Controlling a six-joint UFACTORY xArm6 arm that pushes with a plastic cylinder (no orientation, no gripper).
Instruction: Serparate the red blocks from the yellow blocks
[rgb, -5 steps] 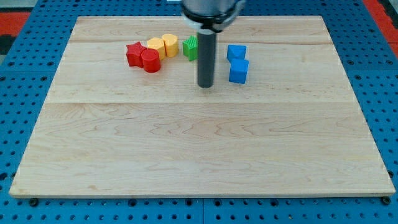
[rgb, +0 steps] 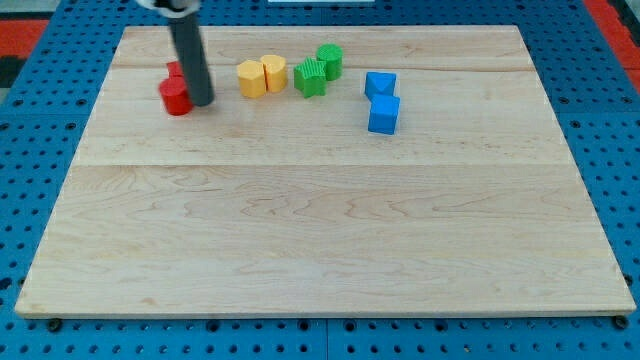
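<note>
My tip (rgb: 201, 101) stands at the upper left of the board, touching the right side of two red blocks. The nearer red block (rgb: 174, 97) is round; the other red block (rgb: 174, 71) sits just behind it, mostly hidden by the rod, shape unclear. Two yellow blocks, one on the left (rgb: 251, 78) and one on the right (rgb: 275, 72), sit together to the right of my tip, with a gap between them and the red blocks.
Two green blocks (rgb: 311, 77) (rgb: 330, 59) sit right of the yellow ones. A blue cube and a blue triangular block lie further right. The wooden board (rgb: 320, 230) rests on a blue pegboard.
My tip has moved from the board's upper middle to the left. The two red blocks have slid left, away from the yellow blocks. A second green block now shows.
</note>
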